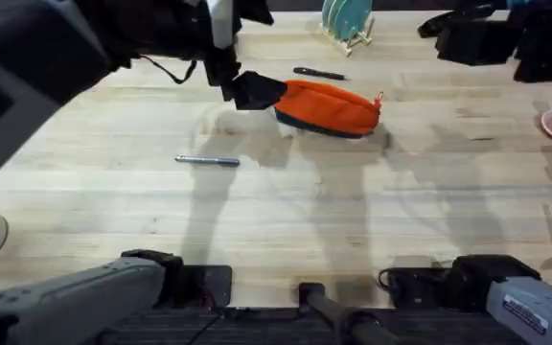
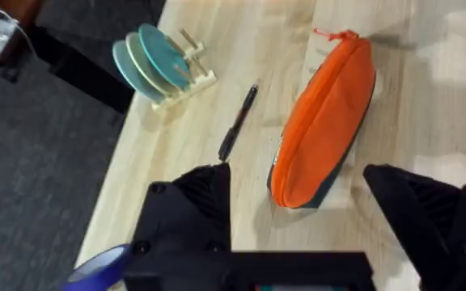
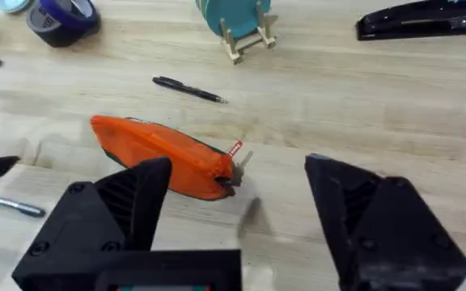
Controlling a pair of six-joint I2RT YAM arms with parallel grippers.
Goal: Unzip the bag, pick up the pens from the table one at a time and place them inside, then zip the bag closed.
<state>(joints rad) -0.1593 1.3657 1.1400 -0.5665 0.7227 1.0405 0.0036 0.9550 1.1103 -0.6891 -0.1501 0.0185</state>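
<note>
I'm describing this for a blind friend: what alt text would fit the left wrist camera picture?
An orange zipped pencil bag lies on a light wood table, seen between the two open black fingers of the left claw just above its near end. A black pen lies beside the bag, with a small rack of teal discs near the table edge.

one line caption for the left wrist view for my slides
Open left gripper poised at one end of the zipped orange bag, with the black pen lying beside it on the table.
</note>
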